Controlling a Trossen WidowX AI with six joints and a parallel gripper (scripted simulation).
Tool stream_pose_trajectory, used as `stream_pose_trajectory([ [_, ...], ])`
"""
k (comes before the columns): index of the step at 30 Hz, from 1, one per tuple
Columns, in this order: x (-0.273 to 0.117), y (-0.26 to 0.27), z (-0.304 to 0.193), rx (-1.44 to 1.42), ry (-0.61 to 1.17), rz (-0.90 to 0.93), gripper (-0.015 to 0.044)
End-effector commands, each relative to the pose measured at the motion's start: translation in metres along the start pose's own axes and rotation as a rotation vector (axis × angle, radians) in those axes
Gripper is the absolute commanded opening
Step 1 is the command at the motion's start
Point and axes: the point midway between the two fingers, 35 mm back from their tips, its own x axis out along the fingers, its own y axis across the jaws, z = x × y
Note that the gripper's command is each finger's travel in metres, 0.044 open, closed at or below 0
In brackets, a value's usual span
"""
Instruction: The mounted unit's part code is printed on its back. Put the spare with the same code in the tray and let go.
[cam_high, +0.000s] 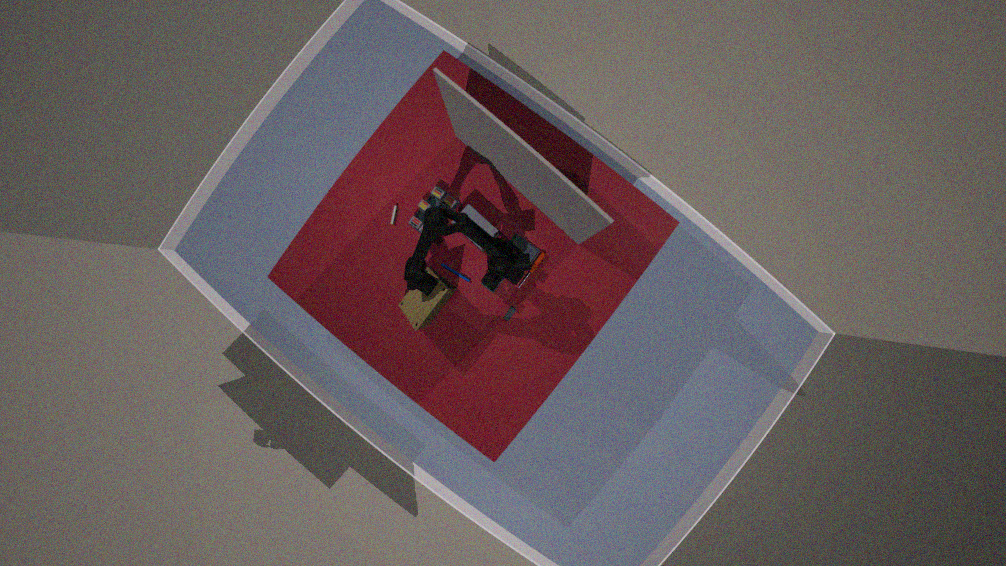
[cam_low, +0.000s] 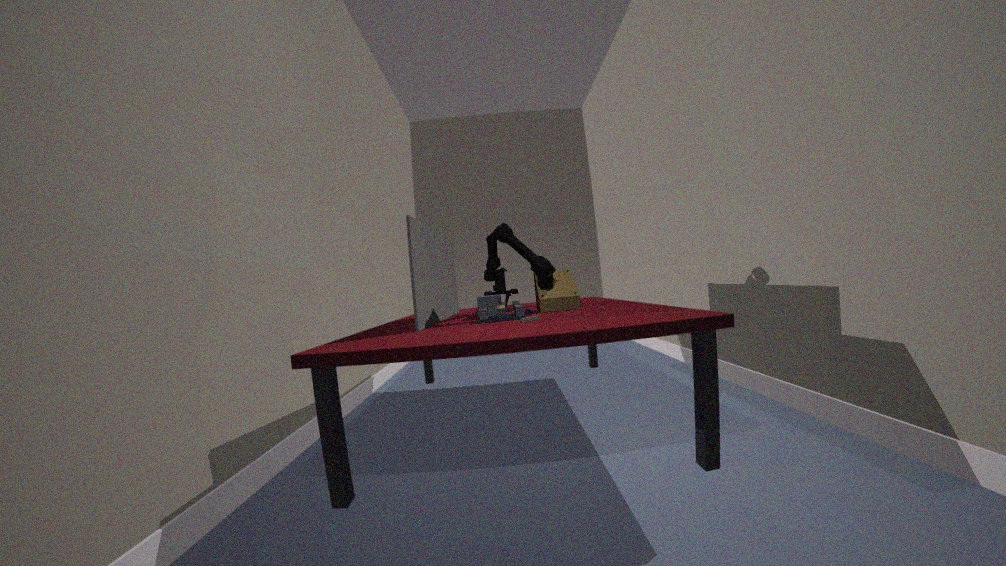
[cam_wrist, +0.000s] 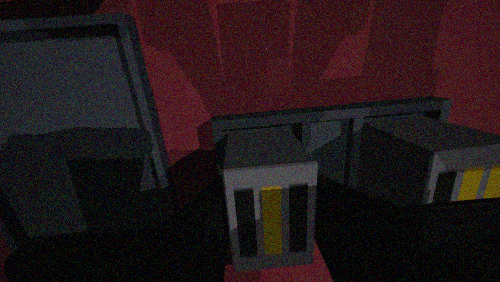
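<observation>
we're gripping the spare (cam_wrist: 270, 212) in the end effector (cam_wrist: 272, 250); tray (cam_wrist: 75, 90) is lying just left of it.

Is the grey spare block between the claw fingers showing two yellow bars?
No, the grey spare block shows one yellow bar between two dark bars.

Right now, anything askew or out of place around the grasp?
Nothing stands out. The gripper is shut on the spare, which sits upright and square in its rack slot. The neighbouring spare also sits straight; the tray lies flat beside them.
</observation>
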Motion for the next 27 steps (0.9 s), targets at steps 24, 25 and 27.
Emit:
stream_pose_trajectory([
  [24, -0.094, 0.000, 0.002, 0.007, -0.002, 0.012, 0.0000],
  [25, -0.101, 0.000, 0.002, 0.006, -0.003, 0.012, 0.0000],
  [27, -0.115, -0.001, 0.003, 0.005, -0.004, 0.012, 0.0000],
])
